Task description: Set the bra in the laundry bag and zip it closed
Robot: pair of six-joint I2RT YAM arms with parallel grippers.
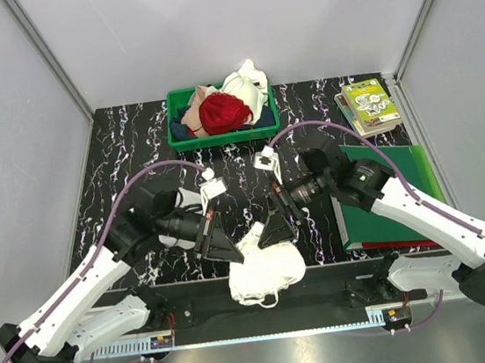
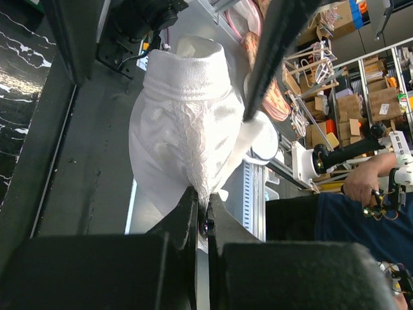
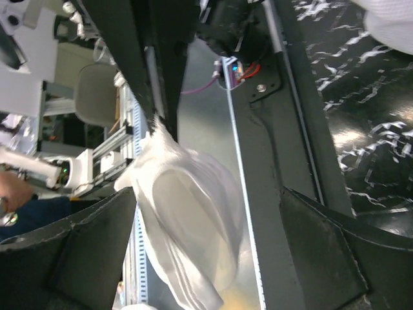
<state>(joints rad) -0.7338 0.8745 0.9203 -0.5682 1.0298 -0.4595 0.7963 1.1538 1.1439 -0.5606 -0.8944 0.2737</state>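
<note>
The white bra (image 1: 267, 274) hangs bunched over the table's near edge. My left gripper (image 1: 237, 253) is shut on its upper left edge; the left wrist view shows the jaws (image 2: 205, 199) pinching the lacy fabric of the bra (image 2: 187, 123). My right gripper (image 1: 275, 229) is open just above the bra's top right. In the right wrist view its jaws (image 3: 206, 258) stand wide apart with the blurred bra (image 3: 193, 213) between them, apparently untouched. The laundry bag (image 1: 189, 194) is mostly hidden under my left arm; a white mesh corner of it (image 3: 390, 22) shows in the right wrist view.
A green bin (image 1: 223, 133) at the back holds a red garment (image 1: 222, 111), beige cloth and white cloth. A green folder (image 1: 403, 188) lies under my right arm, with a book (image 1: 368, 106) at the back right. The black base rail (image 1: 325, 273) runs along the near edge.
</note>
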